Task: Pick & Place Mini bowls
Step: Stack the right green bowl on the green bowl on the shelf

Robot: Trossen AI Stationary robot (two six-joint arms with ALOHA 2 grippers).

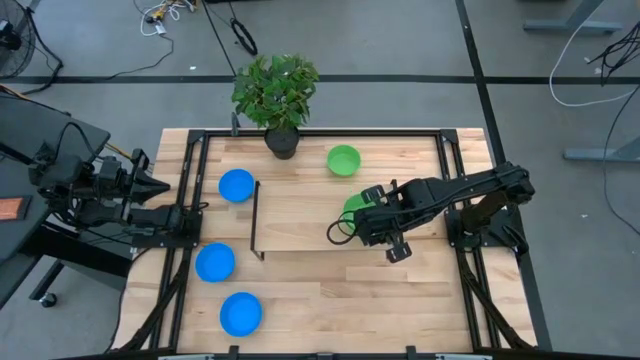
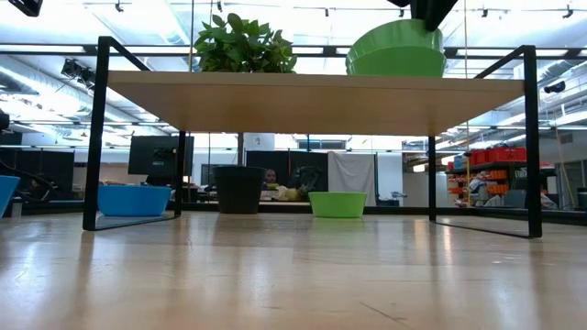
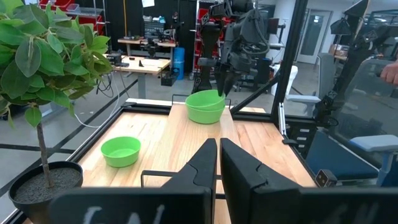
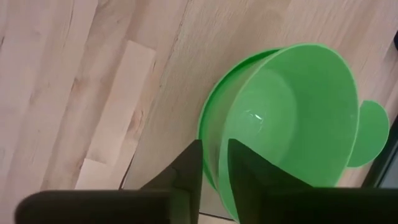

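Now | right gripper (image 4: 211,163) pinches the rim of a green mini bowl (image 4: 292,118), tilted over a second green bowl (image 4: 210,127) just beneath, seemingly stacking | left gripper (image 3: 217,163) parked, fingers closed, empty

In the high view the right gripper (image 1: 372,222) covers most of the stacked green bowls (image 1: 354,206), so only a part of their rim shows; the low view cuts off the same gripper at the top edge, and one blue bowl (image 2: 5,194) at the left edge; in the right wrist view the bowl's rim (image 4: 214,146) goes behind the fingers (image 4: 186,171); the left gripper (image 1: 196,209) is too dark and small to tell its fingers from above.
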